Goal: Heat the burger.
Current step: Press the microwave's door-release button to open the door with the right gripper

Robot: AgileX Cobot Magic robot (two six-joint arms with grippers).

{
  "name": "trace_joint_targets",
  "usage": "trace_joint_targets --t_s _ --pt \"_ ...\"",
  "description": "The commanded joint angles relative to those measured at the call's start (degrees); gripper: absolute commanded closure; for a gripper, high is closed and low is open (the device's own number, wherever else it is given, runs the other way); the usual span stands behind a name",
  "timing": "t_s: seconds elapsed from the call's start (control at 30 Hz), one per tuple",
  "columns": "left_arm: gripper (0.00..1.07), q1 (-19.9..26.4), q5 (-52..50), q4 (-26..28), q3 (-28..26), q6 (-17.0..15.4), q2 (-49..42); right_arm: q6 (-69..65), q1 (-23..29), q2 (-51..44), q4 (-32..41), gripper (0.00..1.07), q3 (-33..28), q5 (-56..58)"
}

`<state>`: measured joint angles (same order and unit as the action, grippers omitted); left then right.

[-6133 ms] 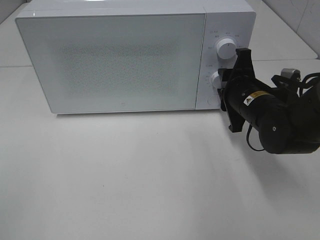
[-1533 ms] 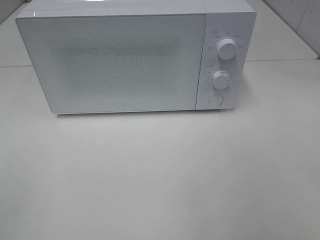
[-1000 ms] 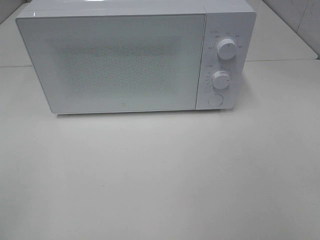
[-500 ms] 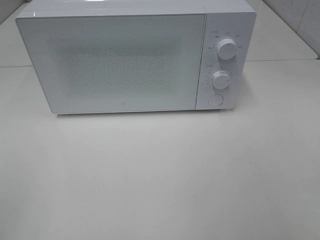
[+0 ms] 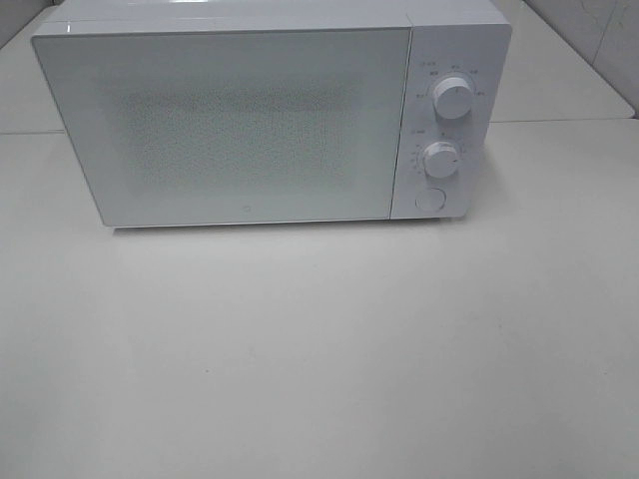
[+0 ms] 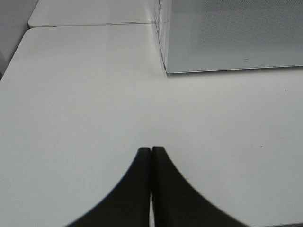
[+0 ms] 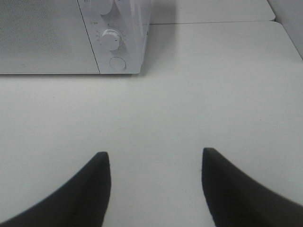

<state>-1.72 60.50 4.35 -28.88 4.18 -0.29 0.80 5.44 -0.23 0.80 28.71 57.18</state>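
Observation:
The burger is out of view; no frame shows it. A white microwave (image 5: 240, 115) stands at the back of the table with its door shut, and its frosted door hides the inside. It has two knobs (image 5: 452, 99) (image 5: 440, 160) and a round button (image 5: 429, 200) on the right panel. Neither arm shows in the exterior view. In the left wrist view my left gripper (image 6: 151, 151) is shut and empty, above bare table short of the microwave's left corner (image 6: 165, 66). In the right wrist view my right gripper (image 7: 155, 158) is open and empty, back from the microwave's panel (image 7: 113, 40).
The white table (image 5: 319, 349) stretches in front of the microwave. A seam (image 5: 559, 121) runs between table tops behind it. A tiled wall (image 5: 599, 40) shows at the far right.
Six seconds ago my right arm was at the microwave's lower knob. It has since pulled back out of the exterior view. Over the last 1.5 seconds nothing has moved.

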Motion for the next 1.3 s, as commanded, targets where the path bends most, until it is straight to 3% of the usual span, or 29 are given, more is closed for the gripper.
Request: trace_joint_targets --t_s 0.03,0.4,0.47,0.77,1.3 --pt "1.06 0.1 -0.9 0.0 0.2 -0.3 -1.1 0.3 -0.1 -1.1 -0.2 0.53 -0.2 0.1" --pt "1.06 0.1 -0.9 0.0 0.2 -0.3 -1.1 0.3 -0.1 4.1 -0.2 0.53 1.0 -1.9" --pt "1.06 0.1 -0.9 -0.1 0.2 -0.3 -1.1 0.9 -0.1 10.5 -0.8 0.53 1.4 -6.1" --pt "1.06 0.1 -0.9 -0.1 0.2 -0.3 -1.1 0.9 -0.1 20.9 -1.2 0.53 -0.7 -20.3" --pt "1.06 0.1 -0.9 -0.1 0.2 -0.3 -1.1 1.0 -0.1 48.4 -1.3 0.55 -1.2 -46.6"
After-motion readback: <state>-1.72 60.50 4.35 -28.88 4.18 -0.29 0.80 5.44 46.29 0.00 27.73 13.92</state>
